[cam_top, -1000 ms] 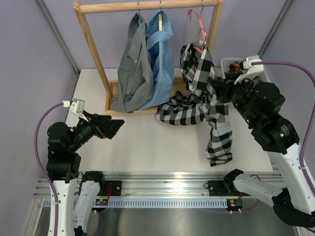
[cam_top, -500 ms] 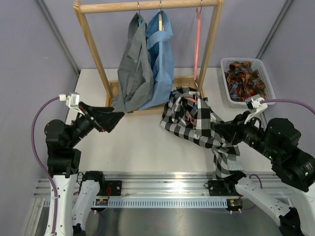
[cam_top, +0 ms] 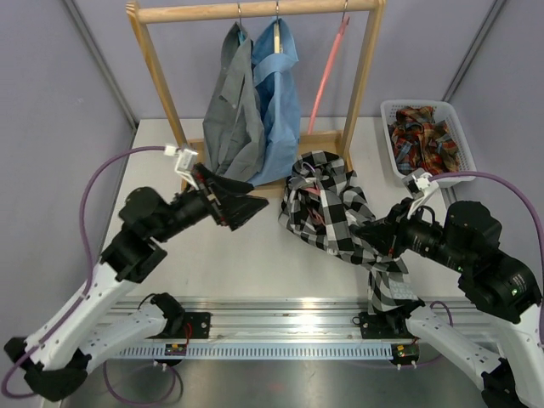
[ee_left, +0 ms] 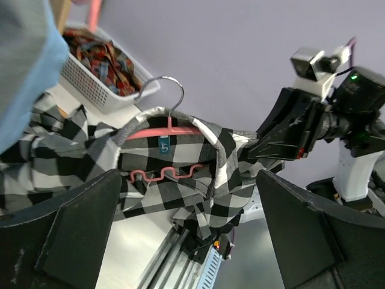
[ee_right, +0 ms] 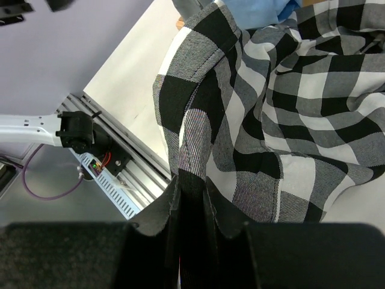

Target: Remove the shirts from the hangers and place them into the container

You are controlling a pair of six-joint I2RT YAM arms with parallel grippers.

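Observation:
The black-and-white checked shirt (cam_top: pixel 327 204) hangs bunched over the table's middle. My right gripper (cam_top: pixel 361 231) is shut on a fold of it (ee_right: pixel 192 192). In the left wrist view a pink hanger (ee_left: pixel 162 129) with a metal hook still sits inside the shirt's collar (ee_left: pixel 180 198). My left gripper (cam_top: pixel 255 202) is open just left of the shirt, with nothing between its fingers (ee_left: pixel 189 177). A grey shirt (cam_top: pixel 229 110) and a light blue shirt (cam_top: pixel 276 93) hang on the rail. A bare pink hanger (cam_top: pixel 325 76) hangs tilted beside them. The white container (cam_top: pixel 387 136) stands at the back right.
The wooden rack (cam_top: pixel 365 76) stands at the back of the table, its base behind the checked shirt. A red patterned cloth (cam_top: pixel 421 136) fills the container. A metal rail (cam_top: pixel 280 340) runs along the near edge.
My right gripper has pulled the checked shirt, with its hanger, off the rail and down toward the front. My left arm has swung right, up to the shirt. The bare hanger swings.

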